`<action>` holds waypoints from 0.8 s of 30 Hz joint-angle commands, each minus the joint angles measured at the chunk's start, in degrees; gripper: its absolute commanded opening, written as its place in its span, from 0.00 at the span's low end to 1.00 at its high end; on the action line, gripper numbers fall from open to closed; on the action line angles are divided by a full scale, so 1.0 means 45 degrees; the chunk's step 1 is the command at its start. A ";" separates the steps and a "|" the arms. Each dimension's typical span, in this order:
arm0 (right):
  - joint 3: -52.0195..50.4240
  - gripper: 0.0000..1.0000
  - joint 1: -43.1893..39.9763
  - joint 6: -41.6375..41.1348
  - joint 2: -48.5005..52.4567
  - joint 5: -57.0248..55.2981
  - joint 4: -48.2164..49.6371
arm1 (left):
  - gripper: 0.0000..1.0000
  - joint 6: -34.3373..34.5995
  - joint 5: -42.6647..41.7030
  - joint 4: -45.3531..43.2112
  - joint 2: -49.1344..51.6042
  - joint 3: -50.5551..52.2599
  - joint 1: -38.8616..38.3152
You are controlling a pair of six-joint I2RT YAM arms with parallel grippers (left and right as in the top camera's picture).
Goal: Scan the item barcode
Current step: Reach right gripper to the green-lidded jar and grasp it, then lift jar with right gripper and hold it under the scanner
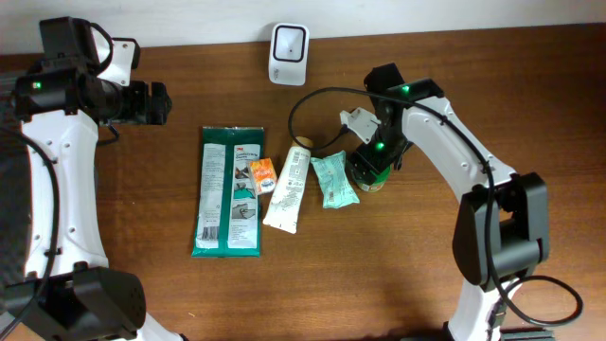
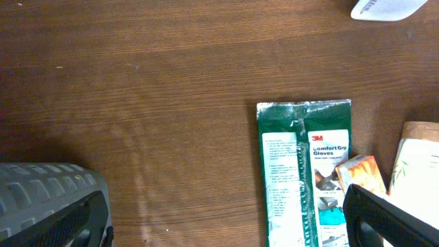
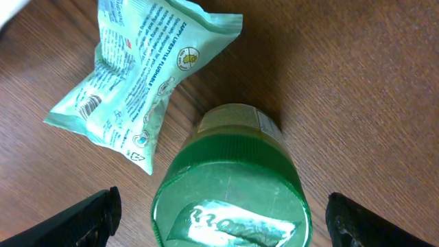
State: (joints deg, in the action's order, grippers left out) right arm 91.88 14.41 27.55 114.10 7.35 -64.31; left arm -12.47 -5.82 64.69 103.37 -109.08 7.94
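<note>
A jar with a green lid [image 3: 230,195] stands upright on the wooden table, between the fingers of my right gripper [image 3: 230,223]. That gripper is open, with a gap to the lid on each side; in the overhead view my right gripper [image 1: 372,163] hangs right over the jar [image 1: 367,177]. The white barcode scanner [image 1: 288,54] sits at the table's far edge. Far left, my left gripper [image 1: 151,102] is open over bare wood, its right finger [image 2: 391,219] above the edge of a green gloves packet [image 2: 305,171]. No barcode shows on the jar.
A row lies left of the jar: a mint pouch [image 1: 333,180], a white tube [image 1: 289,191], a small orange box [image 1: 262,175] and the gloves packet [image 1: 228,189]. A black cable [image 1: 308,104] loops from the right arm towards the scanner.
</note>
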 commanded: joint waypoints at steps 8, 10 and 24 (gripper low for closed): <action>0.0476 0.64 -0.0053 -0.1001 0.0724 -0.0797 -0.0005 | 0.99 -0.0160 -0.0136 -0.0010 -0.0262 -0.0083 0.0024; 0.0942 0.61 -0.0223 -0.3157 0.0724 -0.0753 -0.0058 | 0.99 -0.0160 -0.0136 -0.0010 -0.0262 -0.0083 0.0024; 0.1350 0.70 -0.0209 -1.1662 0.0753 -0.0743 0.0393 | 0.99 -0.0160 -0.0136 -0.0010 -0.0262 -0.0083 0.0024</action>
State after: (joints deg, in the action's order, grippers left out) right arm 96.99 13.69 -22.28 117.08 4.32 -62.78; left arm -12.47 -5.82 64.69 103.37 -109.08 7.94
